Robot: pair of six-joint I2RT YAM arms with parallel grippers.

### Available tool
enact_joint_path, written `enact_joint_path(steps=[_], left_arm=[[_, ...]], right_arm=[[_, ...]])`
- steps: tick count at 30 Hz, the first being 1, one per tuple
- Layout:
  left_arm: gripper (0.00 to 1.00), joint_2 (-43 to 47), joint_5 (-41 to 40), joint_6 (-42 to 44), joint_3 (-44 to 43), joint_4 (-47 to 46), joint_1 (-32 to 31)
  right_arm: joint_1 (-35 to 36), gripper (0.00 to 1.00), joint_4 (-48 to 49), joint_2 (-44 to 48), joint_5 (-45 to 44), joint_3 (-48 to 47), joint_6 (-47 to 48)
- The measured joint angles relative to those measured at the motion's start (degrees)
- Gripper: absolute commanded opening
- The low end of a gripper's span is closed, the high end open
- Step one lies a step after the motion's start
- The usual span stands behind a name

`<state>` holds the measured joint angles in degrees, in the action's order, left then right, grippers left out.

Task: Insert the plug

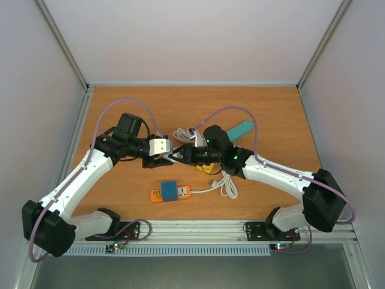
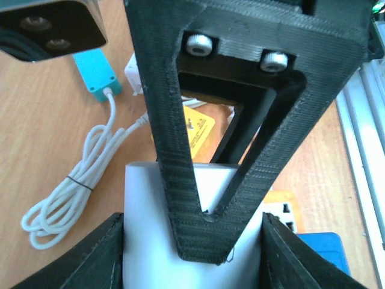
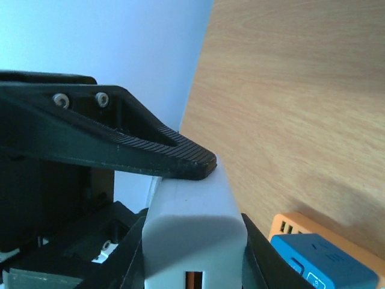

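Centrally, white plug [image 2: 141, 229] sits clamped betw. both hands. Left gripper [image 2: 192, 241] grips its two flanks. Right gripper [image 3: 191, 241] is closed on it crosswise, w/ one ribbed finger [image 2: 180, 180] lying across the plug's face. Power strip [image 1: 183, 192], orange w/ blue adapter [image 1: 169, 190] seated on it, lies on the base side of the hands, apart from the plug.

Free room: bare wood table [image 1: 271, 114] opens beyond the hands toward the far wall & outboard of each wrist; side walls well apart from both arms. Clutter sits on the right hand's side: coiled white cable [image 1: 228, 185] beside its forearm, teal block [image 1: 240, 129] beyond its wrist, yellow card [image 2: 201, 126] beneath it.

Pose: both arms reach inward fr. their bases, forearms converging, fingertips meeting at mid-table.

Views: top view mostly hides the plug behind the fingers. Both wrist views show the cross-grip; left alone shows the cable entering the teal block. Right wrist view alone shows a small slot in the plug's end face, strip low and right of that hand. Plug's height over table: cannot tell.
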<state>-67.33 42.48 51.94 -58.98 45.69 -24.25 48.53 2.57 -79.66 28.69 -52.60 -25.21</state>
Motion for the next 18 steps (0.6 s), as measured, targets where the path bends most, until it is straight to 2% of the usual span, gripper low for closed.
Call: enact_joint_path(steps=[1, 2, 4, 6, 13, 18], left_arm=[[0.46, 0.2, -0.5, 0.7, 0.2, -1.0, 0.0], [0.66, 0.2, -1.0, 0.7, 0.2, -1.6, -0.1], [0.95, 0.2, -1.1, 1.0, 0.3, -1.8, -0.2], [0.99, 0.3, -0.7, 1.4, 0.8, -0.5, -0.2], [1.00, 1.2, -1.1, 2.8, 6.3, 3.8, -0.2], [1.00, 1.3, -1.8, 3.5, 11.6, 4.7, -1.3]], right_arm=[[-0.2, 0.03, 0.5, -0.2, 0.1, 0.2, -2.7], [-0.4, 0.02, 1.2, -0.2, 0.7, 0.3, -3.0], [-1.0, 0.01, 2.4, -0.1, 1.1, 1.1, -3.5], [-1.4, 0.01, 2.4, 0.8, 2.2, 2.4, -1.7], [-2.8, 0.01, -4.7, 6.7, -1.2, 4.6, 6.7], [-2.8, 0.02, -6.0, 10.5, -3.8, 7.0, 13.7]])
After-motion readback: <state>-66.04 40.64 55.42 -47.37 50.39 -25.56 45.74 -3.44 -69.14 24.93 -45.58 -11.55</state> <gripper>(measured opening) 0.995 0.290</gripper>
